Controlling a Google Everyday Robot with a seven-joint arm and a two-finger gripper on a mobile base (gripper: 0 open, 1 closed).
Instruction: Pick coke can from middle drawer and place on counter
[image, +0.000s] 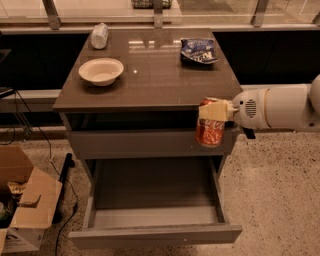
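Observation:
The red coke can (209, 131) hangs upright in my gripper (214, 110), which is shut on its top. The can is in the air in front of the cabinet's right front corner, just below the front edge of the counter (150, 75). My white arm (280, 107) reaches in from the right. The middle drawer (155, 200) is pulled open below, and its grey floor holds nothing.
On the counter stand a white bowl (101, 71) at the left, a blue chip bag (198, 50) at the back right and a pale bottle (99, 35) lying at the back left. A cardboard box (22, 205) sits on the floor at the left, with cables beside it.

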